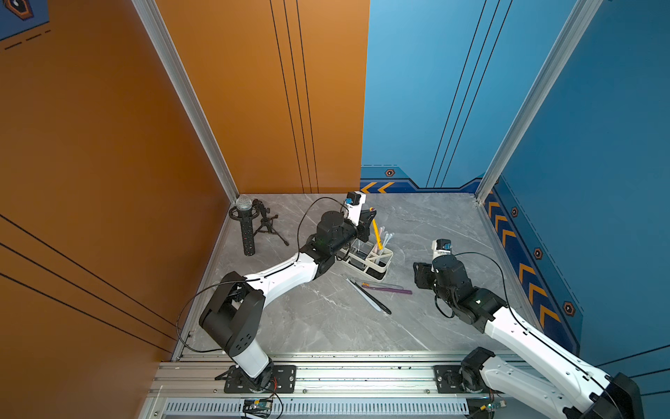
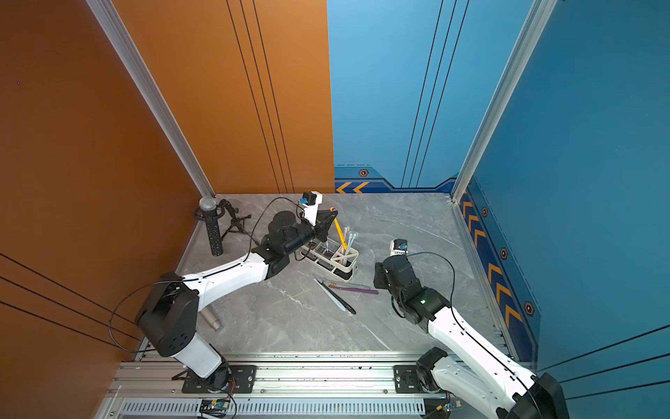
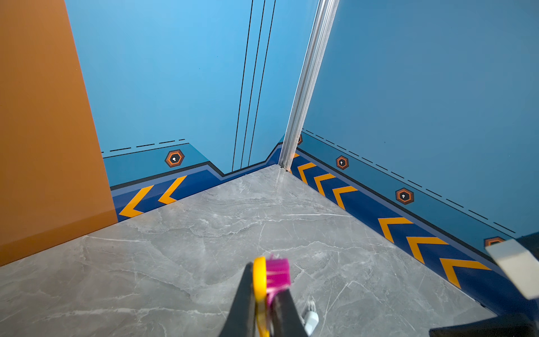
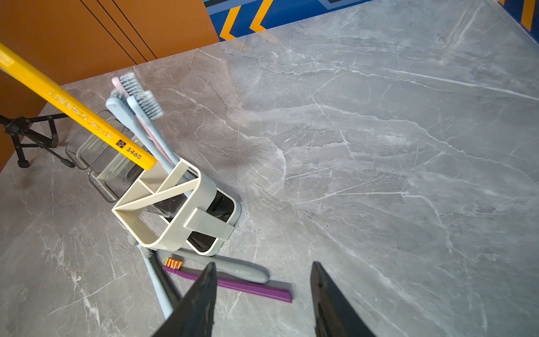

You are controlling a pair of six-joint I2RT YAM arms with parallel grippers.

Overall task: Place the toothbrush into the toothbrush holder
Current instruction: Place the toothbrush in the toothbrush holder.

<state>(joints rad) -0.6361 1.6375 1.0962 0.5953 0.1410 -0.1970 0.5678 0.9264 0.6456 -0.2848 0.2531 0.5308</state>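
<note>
Two grippers, different jobs: the left gripper (image 3: 267, 280) is clamped tight on the yellow toothbrush (image 4: 87, 119) near its bristle end, and the handle tip hangs right over the divided end of the white holder (image 4: 175, 233). The right gripper (image 4: 263, 265) hovers half open and empty, near a purple toothbrush (image 4: 248, 287) lying on the table (image 4: 379, 146).

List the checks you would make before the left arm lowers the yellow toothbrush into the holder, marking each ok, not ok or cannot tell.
1. The left gripper is shut on the yellow toothbrush, near its head: ok.
2. Handle end points down at the holder, at its divided section: ok.
3. Holder stands upright on the table: ok.
4. Free slot under the handle end, beside the three brushes standing there: cannot tell.
5. The right gripper is open, apart from the holder: ok.
</note>
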